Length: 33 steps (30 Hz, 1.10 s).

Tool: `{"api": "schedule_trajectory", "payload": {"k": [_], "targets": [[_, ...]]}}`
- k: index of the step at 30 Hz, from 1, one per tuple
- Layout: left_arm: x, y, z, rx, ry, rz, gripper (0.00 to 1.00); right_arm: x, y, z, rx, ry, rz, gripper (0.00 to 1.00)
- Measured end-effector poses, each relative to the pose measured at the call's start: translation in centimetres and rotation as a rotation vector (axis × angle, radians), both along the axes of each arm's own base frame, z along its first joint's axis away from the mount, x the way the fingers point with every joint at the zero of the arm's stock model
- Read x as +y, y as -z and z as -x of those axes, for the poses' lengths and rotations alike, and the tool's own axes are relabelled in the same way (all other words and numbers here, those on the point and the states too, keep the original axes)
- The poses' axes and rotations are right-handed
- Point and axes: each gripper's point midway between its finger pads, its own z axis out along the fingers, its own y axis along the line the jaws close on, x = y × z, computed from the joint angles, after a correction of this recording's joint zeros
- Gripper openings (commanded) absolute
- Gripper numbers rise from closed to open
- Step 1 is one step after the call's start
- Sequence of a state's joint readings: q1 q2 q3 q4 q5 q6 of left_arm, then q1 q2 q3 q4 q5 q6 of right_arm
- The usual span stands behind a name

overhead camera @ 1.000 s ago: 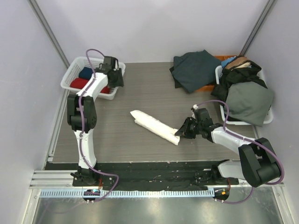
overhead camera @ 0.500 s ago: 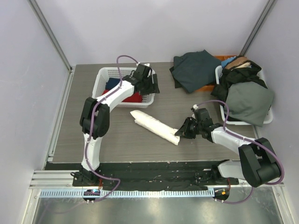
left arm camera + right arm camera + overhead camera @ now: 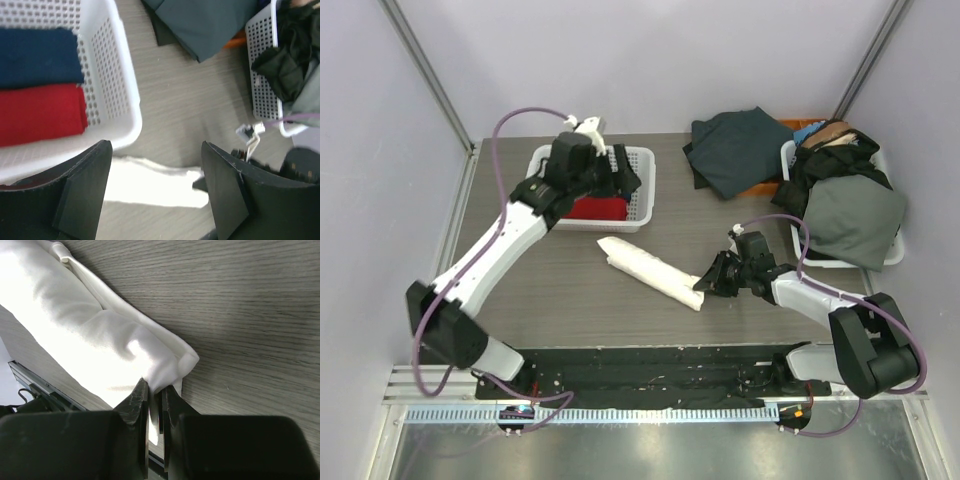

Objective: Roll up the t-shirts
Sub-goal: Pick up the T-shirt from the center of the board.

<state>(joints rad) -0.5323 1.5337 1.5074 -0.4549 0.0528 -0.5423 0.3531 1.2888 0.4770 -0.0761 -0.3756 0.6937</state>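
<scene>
A white t-shirt (image 3: 650,272) lies rolled into a long bundle near the middle of the table (image 3: 560,290), its length running from 10 o'clock to 4 o'clock in the top view. The right fingers (image 3: 134,399) are nearly closed, pinching a fold of cloth at the 4 o'clock end of the roll, with only a thin slit between them. From the right wrist the roll (image 3: 95,325) fills the upper left of the picture and lies flat on the grey wood grain, and the right arm reaches in low from 4 o'clock.

The left fingers (image 3: 85,190) are spread wide and hold nothing. In the top view they hang over the white lattice basket (image 3: 642,195), which sits on the table at 11 o'clock. From the left wrist the basket's corner (image 3: 122,95) shows between the two fingers, and the white roll (image 3: 150,182) lies on the table just past it. Inside the basket a folded red t-shirt (image 3: 40,115) lies beside a folded navy t-shirt (image 3: 40,57), and the two touch along one edge. The top view shows only the red one (image 3: 595,208), at the basket's 6 o'clock side.

At 1 o'clock a heap of dark green clothes (image 3: 735,150) lies on the table over something orange (image 3: 765,187). At 2 o'clock a second white basket (image 3: 892,258) is piled above its rim with black and grey-green garments (image 3: 855,215).
</scene>
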Motion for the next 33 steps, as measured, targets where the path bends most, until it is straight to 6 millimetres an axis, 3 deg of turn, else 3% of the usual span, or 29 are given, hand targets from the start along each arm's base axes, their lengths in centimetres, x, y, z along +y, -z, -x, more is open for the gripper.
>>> {"api": "schedule_trajectory", "payload": {"k": [3,8,13,25,30,33], "targets": [[2.0,1.3,3.2,0.008,-0.01,-0.005,0.82,0.1,0.0,0.0,0.0,-0.003,-0.004,0.01],[4.8,9.2,7.6,0.162,-0.041,-0.064,0.99,0.2,0.0,-0.1,0.001,-0.007,-0.011,0.01],[7.2,13.8,10.2,0.213,-0.109,-0.086,1.0,0.3,0.0,-0.1,0.0,-0.012,-0.019,0.01],[7.2,20.8,8.3,0.318,-0.166,-0.022,1.0,0.5,0.0,-0.1,-0.003,-0.018,-0.027,0.01],[6.1,22.1,7.3,0.334,-0.156,0.016,0.98,0.5,0.1,-0.1,-0.005,-0.019,-0.028,0.01],[5.4,22.4,6.7,0.332,-0.155,0.049,0.92,0.5,0.1,-0.1,-0.004,-0.019,-0.029,0.01]]}}
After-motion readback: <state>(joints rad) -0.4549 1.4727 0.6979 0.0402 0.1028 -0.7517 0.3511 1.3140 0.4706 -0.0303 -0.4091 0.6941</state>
